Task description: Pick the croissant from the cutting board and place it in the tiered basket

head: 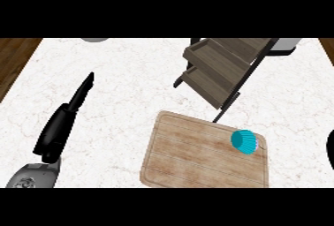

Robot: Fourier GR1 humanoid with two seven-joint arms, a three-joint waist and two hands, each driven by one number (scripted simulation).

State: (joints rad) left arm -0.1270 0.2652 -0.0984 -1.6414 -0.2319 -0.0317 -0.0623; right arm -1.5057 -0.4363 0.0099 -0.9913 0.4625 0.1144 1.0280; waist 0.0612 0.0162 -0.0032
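A wooden cutting board [195, 154] lies on the white marble counter, right of centre. The only item on it is a teal ribbed cup-shaped thing [246, 141], tipped on its side near the board's right edge; nothing croissant-shaped shows. Just beyond the board at the upper right stands the tiered basket [222, 66], with wooden trays in a dark frame. My left hand [57, 128] is over the counter at the left, fingers straight and pointing away, well apart from the board and holding nothing. At the right edge only a black sliver of my right hand [330, 150] shows.
A grey round object [95, 39] peeks in at the top edge. A pale object with a dark base [287, 46] stands behind the basket. The counter ends at dark wood strips in the top left and top right corners.
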